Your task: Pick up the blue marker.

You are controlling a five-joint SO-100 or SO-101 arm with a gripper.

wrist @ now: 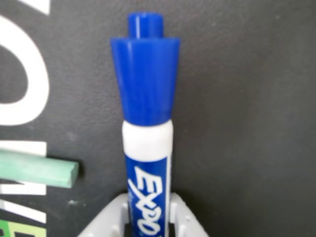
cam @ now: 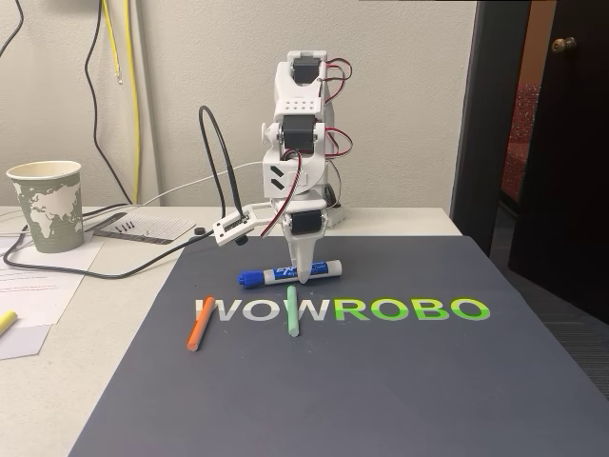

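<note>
A: Where is the blue marker [cam: 289,275] seen?

B: At the centre of the fixed view, lying flat on the dark mat [cam: 381,381], cap to the left, above the lettering.

A: And the gripper [cam: 306,279]?

B: It is lowered onto the barrel; in the wrist view the white fingers [wrist: 106,222] are closed on the marker [wrist: 146,148] at bottom centre.

A: Anything nearby?

B: A green stick [cam: 292,311] and an orange stick [cam: 200,323] are seen lower in the fixed view.

One camera stands in front of me, low and a bit back, looking at me across the dark mat [cam: 381,381]. The other rides on my wrist, looking down, very near the blue marker [wrist: 146,128]. Both see that marker [cam: 285,275].
</note>
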